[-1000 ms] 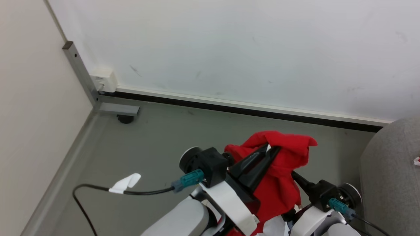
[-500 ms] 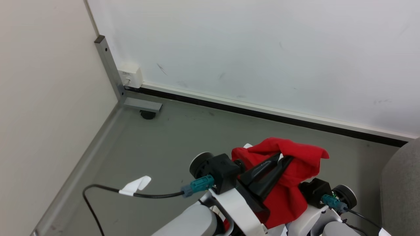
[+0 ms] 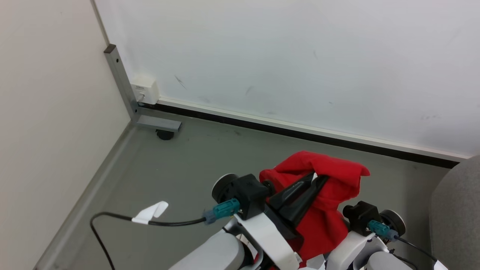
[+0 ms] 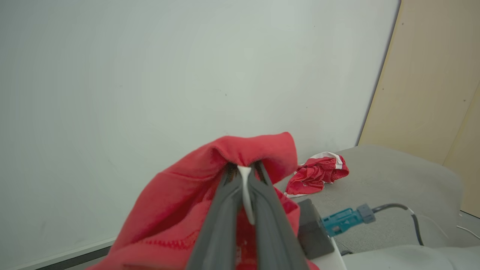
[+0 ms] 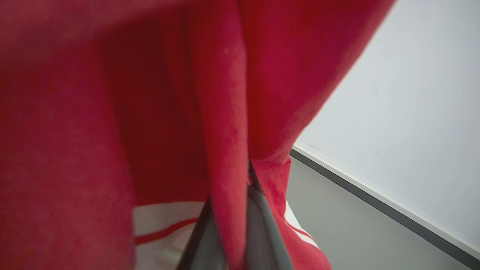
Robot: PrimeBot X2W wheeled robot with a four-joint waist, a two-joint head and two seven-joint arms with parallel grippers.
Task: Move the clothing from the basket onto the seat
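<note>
Since a moment ago the right gripper point(image 5: 240, 187) has snapped together from wide apart. Its two dark fingers now pinch a hanging fold of the clothing point(image 3: 330, 176), low down on the drape. Just above it and to its left, the left gripper point(image 3: 317, 177) stays clamped on the top of the same red garment, with a sliver of white trim caught between its closed fingers. So the clothing is up off the floor point(image 3: 187, 168), slung between both grippers, its long axis running down from the left gripper's tips to the right gripper beneath.

Outward from there, the seat point(image 3: 455, 210) lies off to the right of both grippers, and the right arm is the nearer one. I'd judge the carry has to swing that way. Seen from the left wrist, a second red piece point(image 4: 318, 174) with white bands lies crumpled on the grey cushion beyond the left gripper's tips — one item looks delivered. Behind it all stands the pale wall point(image 3: 262, 56).
</note>
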